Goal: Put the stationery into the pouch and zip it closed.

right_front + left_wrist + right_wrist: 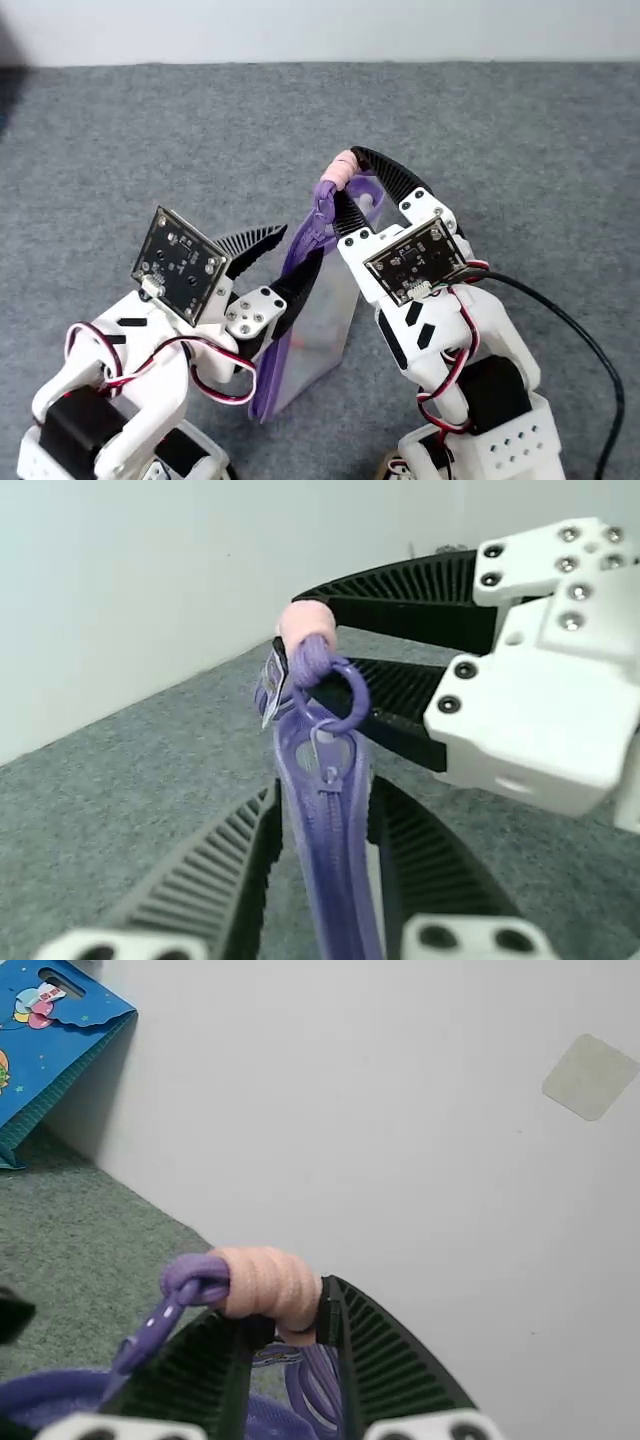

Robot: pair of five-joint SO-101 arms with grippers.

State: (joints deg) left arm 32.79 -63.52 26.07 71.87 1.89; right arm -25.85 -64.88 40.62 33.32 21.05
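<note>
One purple pouch (322, 325), two jaws: left still open around zip (330, 825), right clamped on pull (265, 1285).

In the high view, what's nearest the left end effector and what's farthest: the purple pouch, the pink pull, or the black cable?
From the left end effector:
1. pouch, its purple edge is between the open fingers.
2. pink pull, at the pouch's top end, held by the right end effector.
3. black cable, far off on the right.

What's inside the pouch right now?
Through the clear side of the pouch a faint orange-red streak shows low down. The left gripper covers part higher up.
</note>
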